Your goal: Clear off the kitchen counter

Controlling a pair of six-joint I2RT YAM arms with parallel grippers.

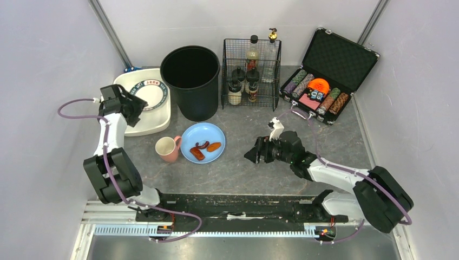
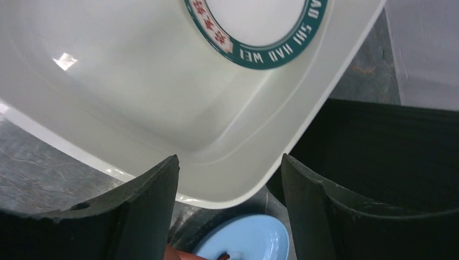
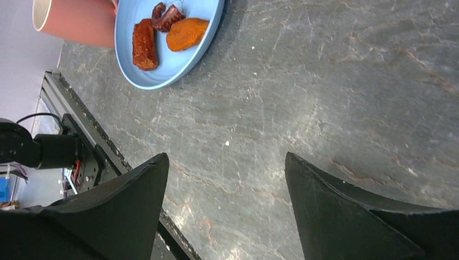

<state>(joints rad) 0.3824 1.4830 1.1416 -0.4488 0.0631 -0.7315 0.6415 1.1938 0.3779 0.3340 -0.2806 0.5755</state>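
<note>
The kitchen counter (image 1: 325, 135) is a dark grey stone-look top. On it stand a pink mug (image 1: 168, 148) and a blue plate (image 1: 192, 138) with three pieces of food (image 1: 204, 149). My left gripper (image 1: 142, 104) is open and empty, hovering over the white tub (image 1: 156, 122) that holds a white plate with a green rim (image 1: 152, 93). In the left wrist view the tub's rim (image 2: 254, 187) lies between my fingers. My right gripper (image 1: 250, 155) is open and empty just above bare counter (image 3: 303, 97), right of the blue plate (image 3: 157, 76).
A black bucket (image 1: 191, 81) stands behind the plate. A wire basket (image 1: 250, 100) holds bottles and shakers. An open black case (image 1: 331, 65) with poker chips sits at the back right. The black rail (image 1: 233, 203) runs along the near edge.
</note>
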